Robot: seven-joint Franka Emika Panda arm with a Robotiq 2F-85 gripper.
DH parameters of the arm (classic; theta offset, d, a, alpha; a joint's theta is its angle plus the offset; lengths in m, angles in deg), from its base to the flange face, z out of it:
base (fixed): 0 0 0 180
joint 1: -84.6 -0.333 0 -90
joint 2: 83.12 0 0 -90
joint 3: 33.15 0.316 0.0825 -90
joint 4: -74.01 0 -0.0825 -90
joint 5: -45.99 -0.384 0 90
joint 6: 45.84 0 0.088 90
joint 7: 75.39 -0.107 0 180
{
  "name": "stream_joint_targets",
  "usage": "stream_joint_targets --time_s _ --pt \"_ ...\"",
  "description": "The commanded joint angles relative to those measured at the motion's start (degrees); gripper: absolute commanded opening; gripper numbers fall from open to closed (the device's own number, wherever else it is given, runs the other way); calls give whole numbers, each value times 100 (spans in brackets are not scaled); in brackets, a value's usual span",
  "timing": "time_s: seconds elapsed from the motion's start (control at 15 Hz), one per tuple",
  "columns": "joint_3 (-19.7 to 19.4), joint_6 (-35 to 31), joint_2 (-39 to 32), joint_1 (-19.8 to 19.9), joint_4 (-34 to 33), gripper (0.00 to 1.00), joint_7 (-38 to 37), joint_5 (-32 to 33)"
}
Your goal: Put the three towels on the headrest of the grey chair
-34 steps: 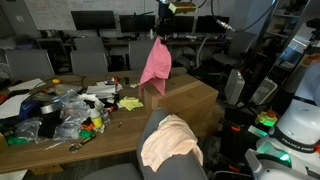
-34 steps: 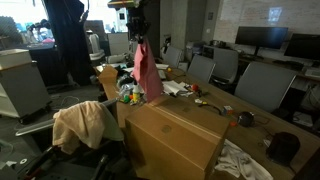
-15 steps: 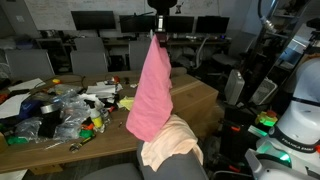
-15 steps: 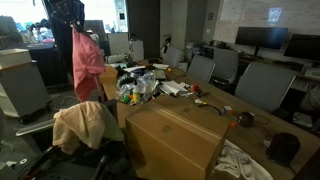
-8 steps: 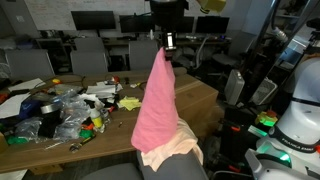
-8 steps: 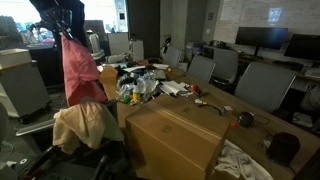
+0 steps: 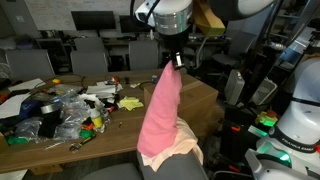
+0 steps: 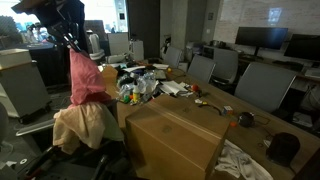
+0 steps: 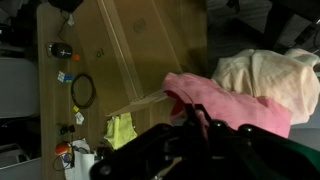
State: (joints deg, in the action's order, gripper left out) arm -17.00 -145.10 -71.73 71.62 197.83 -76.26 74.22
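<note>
The tool (image 7: 176,62) sits high over the near end of the scene, jaws pressed together and pinching the top corner of the pink towel (image 7: 160,115). An exterior view (image 8: 72,45) shows the same pinch, with the cloth gathered into a narrow neck just under it.

From there the towel hangs full length. Its lower end meets the pale heap (image 7: 188,145) that already lies on the headrest of the grey chair (image 7: 165,170). In the wrist view the pink (image 9: 230,100) lies right against the cream cloth (image 9: 265,70). We cannot tell whether that heap is one towel or two, so we judge this the last or second-last towel to go down.

Just beyond the chair stands the cardboard box (image 8: 175,140). Farther left, the desk (image 7: 25,145) is piled with clutter, with a yellow scrap (image 7: 130,103) lying well apart from the chair.

Here is what worries us:
- **Sliding off:** most of the pink cloth hangs above the headrest. If the tool lets go here, that weight could pull the towel down the chair back to the floor.
- **Dragging the heap:** if the tool carries the towel across first, the trailing hem may pull the pale heap along and strip it off the rounded edge.
- **Turning the chair:** if the tool comes too low, it could nudge the chair, which may swivel or roll and shed everything.
- **Missing the target:** any sway in so long a cloth could land it on the box instead.
</note>
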Motion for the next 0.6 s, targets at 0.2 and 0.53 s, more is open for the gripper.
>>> stream_joint_targets --time_s 0.2,0.53 --pt "-131 89 -9 78 227 1 -3 99" --pt "-309 237 -144 184 246 1 7 10"
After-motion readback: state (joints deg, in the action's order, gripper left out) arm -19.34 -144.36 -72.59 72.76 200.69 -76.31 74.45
